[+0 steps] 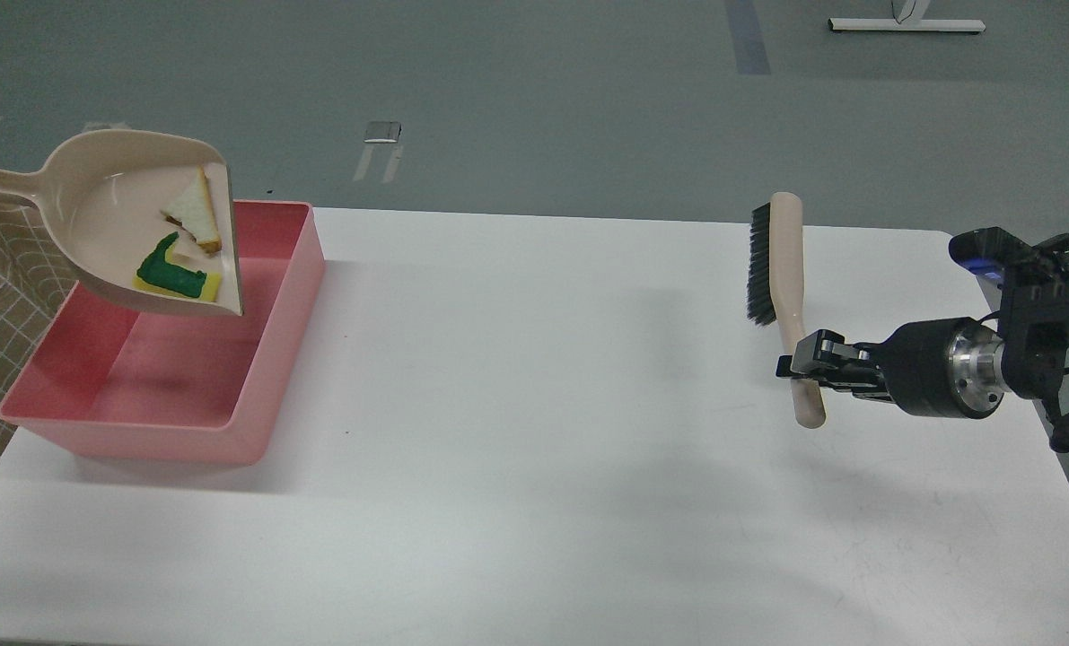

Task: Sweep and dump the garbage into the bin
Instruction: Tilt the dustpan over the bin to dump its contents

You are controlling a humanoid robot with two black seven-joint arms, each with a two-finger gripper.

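The beige dustpan hangs in the air above the far left part of the pink bin, its mouth tilted down to the right. In it lie the yellow sponge with green face and the triangular bread slice. The dustpan's handle runs off the left edge, and my left gripper is out of view there. My right gripper is shut on the handle of the beige brush, which stands nearly upright above the right side of the table, dark bristles facing left.
The pink bin sits on the white table at its left side; nothing shows inside it. The table's far edge borders grey floor. Something tan and checked shows left of the bin.
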